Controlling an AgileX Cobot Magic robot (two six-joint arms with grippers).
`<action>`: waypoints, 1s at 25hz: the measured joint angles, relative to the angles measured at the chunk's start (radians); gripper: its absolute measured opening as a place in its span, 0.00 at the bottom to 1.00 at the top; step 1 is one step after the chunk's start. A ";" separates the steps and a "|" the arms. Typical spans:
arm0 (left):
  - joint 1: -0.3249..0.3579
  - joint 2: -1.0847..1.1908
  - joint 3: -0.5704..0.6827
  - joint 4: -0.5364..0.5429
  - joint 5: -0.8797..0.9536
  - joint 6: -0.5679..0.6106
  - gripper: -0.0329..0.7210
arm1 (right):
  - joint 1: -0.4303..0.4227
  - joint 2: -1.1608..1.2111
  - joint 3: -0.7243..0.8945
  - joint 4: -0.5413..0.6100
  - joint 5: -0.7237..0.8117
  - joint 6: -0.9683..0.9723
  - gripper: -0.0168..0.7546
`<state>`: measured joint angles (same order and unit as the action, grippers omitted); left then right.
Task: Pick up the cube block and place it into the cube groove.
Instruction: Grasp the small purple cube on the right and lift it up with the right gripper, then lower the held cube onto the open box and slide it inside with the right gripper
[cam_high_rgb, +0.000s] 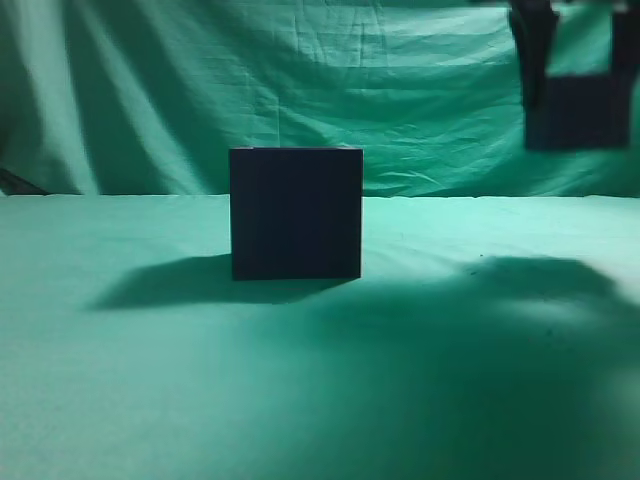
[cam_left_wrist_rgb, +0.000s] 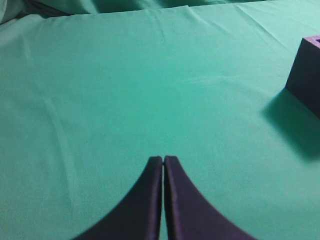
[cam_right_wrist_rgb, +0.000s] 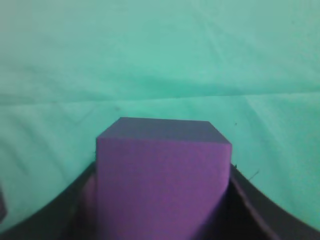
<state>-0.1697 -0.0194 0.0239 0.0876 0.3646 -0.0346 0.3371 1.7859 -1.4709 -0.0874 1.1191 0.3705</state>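
The right tool (cam_right_wrist_rgb: 162, 200) is clamped on the cube block (cam_right_wrist_rgb: 162, 185), one dark finger (cam_right_wrist_rgb: 65, 210) pressed against each side of it. In the right wrist view the block shows a flat purple face toward the camera and a darker, greyer face above it, with crisp straight edges. In the exterior view the same block (cam_high_rgb: 578, 112) hangs high at the upper right, well above the table and well apart from the big box, looking almost black against the backdrop (the dim light there flattens its colour).

The left tool (cam_left_wrist_rgb: 163, 200) is closed on nothing, its two curved dark fingers (cam_left_wrist_rgb: 145, 205) meeting along a thin seam over bare cloth.

The cube groove (cam_high_rgb: 296, 212) stands upright near the middle of the table (cam_high_rgb: 150, 400), a large navy-black box with plain flat sides; its top is not visible from this height. In the left wrist view one corner of it (cam_left_wrist_rgb: 306, 75) shows at the right edge, with a sliver of purple on its top rim.

Counted: one small block, one large box, two tools.

The table is covered in green cloth with soft creases, and both the box and the raised arm cast dark shadows on it. Behind hangs a wrinkled green cloth (cam_high_rgb: 300, 80) as a backdrop.
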 joint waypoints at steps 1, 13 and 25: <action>0.000 0.000 0.000 0.000 0.000 0.000 0.04 | 0.023 -0.004 -0.040 0.000 0.046 -0.011 0.59; 0.000 0.000 0.000 0.000 0.000 0.000 0.04 | 0.406 0.018 -0.186 0.014 0.077 -0.025 0.59; 0.000 0.000 0.000 0.000 0.000 0.000 0.04 | 0.433 0.097 -0.186 0.080 -0.009 0.035 0.59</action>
<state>-0.1697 -0.0194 0.0239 0.0876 0.3646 -0.0346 0.7698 1.8826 -1.6568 -0.0077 1.1099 0.4060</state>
